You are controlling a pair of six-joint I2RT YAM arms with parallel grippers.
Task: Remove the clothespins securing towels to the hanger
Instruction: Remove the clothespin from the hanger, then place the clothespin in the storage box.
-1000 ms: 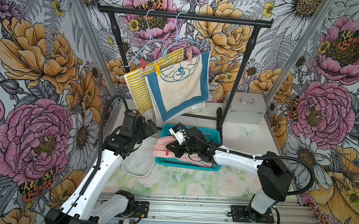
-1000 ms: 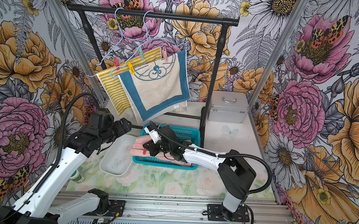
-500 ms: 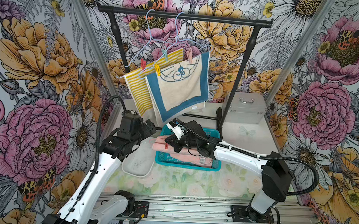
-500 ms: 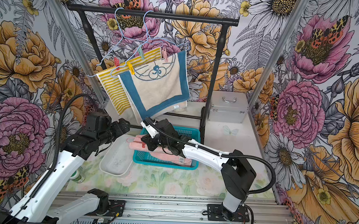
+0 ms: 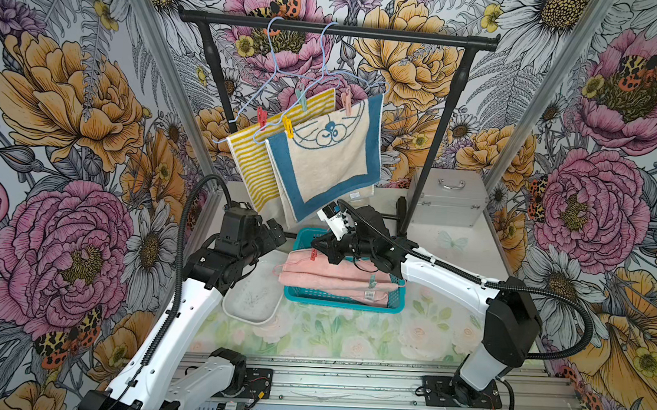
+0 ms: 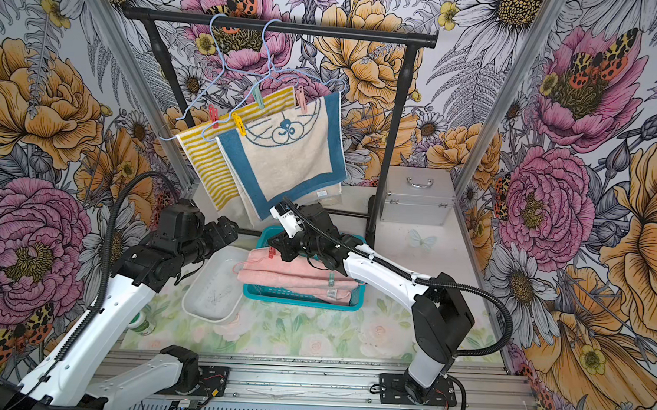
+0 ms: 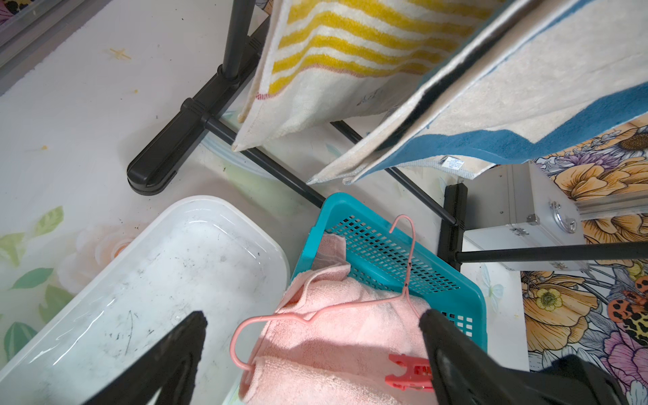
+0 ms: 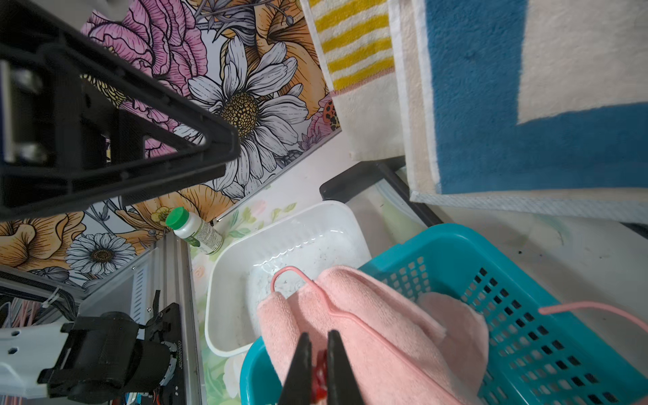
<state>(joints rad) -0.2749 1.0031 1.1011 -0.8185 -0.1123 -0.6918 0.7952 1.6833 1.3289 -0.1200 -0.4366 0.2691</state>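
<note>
Off towel (image 8: 392, 350), red clothespin (image 8: 319, 368) within right claw (image 8: 319, 345)

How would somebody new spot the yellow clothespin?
Find the black rack at the back, then the blue-bordered cream towel hanging there. The yellow clothespin clips its top edge, beside the striped towel; neighbouring clothespins are red, mint and pink.

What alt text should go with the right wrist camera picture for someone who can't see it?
The right gripper has its fingers shut on a red clothespin at the pink towel, which lies draped on a pink hanger in a teal basket. A white tray sits beside the basket, and a striped towel and a blue-bordered towel hang beyond.
</note>
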